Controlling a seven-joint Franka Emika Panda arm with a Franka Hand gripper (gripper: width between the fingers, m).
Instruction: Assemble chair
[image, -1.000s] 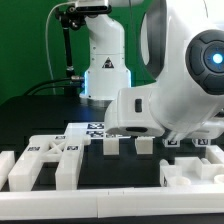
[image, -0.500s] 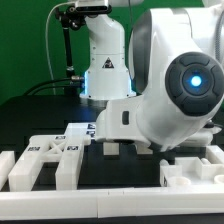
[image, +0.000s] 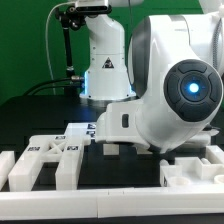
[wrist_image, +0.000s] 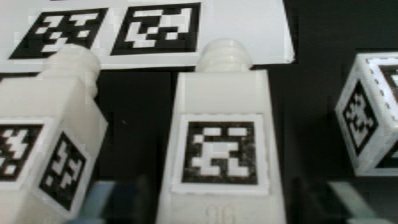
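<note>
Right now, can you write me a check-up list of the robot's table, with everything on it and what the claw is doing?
Surface: black table, dark and matte.
Job's things: X-braced panel lies flat at the exterior view's left; tagged post under the gripper, with a second post beside it and a tagged block on its other side.
Clutter: marker board beyond the posts; border rail along the front.
Grippers: gripper looks open, jaws either side of the tagged post.
Cables: black cable by the robot's base.
Surroundings: green backdrop.
</note>
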